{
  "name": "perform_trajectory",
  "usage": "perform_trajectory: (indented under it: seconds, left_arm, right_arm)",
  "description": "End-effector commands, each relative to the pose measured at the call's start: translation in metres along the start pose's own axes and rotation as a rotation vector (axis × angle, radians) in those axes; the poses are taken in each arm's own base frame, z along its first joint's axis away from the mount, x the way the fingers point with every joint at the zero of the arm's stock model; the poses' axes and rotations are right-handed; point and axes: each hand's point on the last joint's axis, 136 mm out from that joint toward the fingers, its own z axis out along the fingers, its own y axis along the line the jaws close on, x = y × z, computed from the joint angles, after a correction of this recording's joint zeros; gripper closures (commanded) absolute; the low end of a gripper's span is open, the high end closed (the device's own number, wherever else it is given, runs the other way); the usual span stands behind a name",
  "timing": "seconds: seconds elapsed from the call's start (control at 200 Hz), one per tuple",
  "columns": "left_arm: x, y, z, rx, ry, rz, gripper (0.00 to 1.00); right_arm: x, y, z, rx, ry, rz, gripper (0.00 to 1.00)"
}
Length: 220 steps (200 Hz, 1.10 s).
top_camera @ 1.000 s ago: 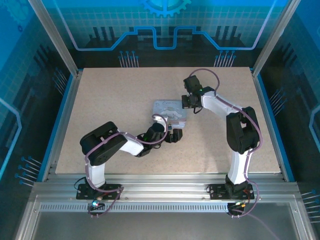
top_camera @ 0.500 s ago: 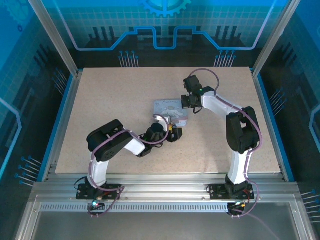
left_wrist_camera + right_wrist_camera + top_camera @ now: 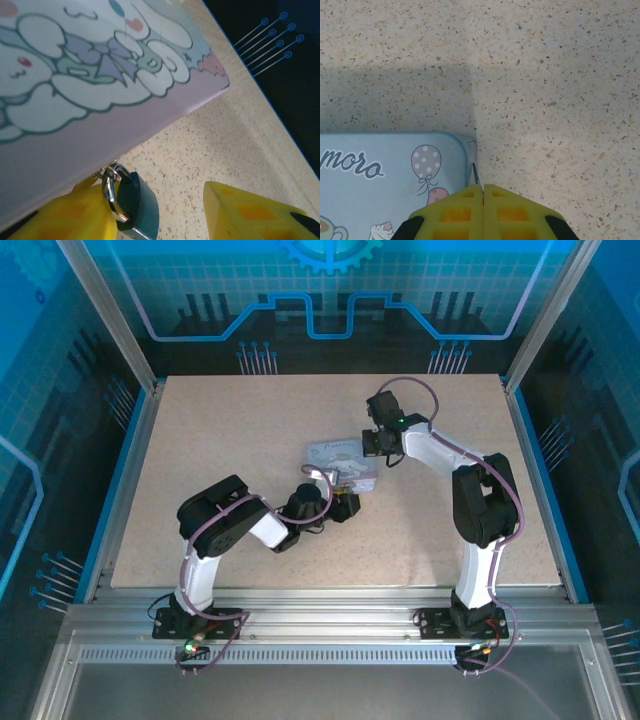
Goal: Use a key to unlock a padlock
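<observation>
Left pincer (image 3: 165,212) part open, set low beside the cartoon-printed tin box (image 3: 75,100). The padlock (image 3: 135,207) hangs off the box's edge by its silver shackle, between the yellow fingers and tight against the one on the left of the wrist view. Right pincer (image 3: 483,189) pressed shut at another corner of the box, the key (image 3: 475,174) pinched in it, a thin sliver poking from the tip just beside the box's rim, above the speckled counter (image 3: 560,75).

The left arm's elbow (image 3: 218,512) has swung right and slightly farther, drawing the left fingers (image 3: 346,506) a little right along the tin box's (image 3: 345,456) near edge.
</observation>
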Motion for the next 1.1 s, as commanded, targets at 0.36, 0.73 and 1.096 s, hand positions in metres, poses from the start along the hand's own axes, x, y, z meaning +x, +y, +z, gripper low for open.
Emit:
perform_trajectory:
  seconds: [0.36, 0.73, 1.096]
  left_arm:
    - [-0.007, 0.007, 0.004, 0.026, 0.004, -0.082, 0.55]
    - [-0.005, 0.016, -0.002, 0.001, 0.041, -0.100, 0.79]
    - [-0.004, 0.018, -0.020, -0.057, 0.119, -0.142, 0.96]
  right_arm:
    - [0.009, 0.008, -0.007, -0.018, 0.005, -0.012, 1.00]
    - [0.011, 0.008, -0.011, -0.019, -0.004, -0.009, 1.00]
    - [0.013, -0.010, -0.031, -0.050, -0.035, 0.045, 1.00]
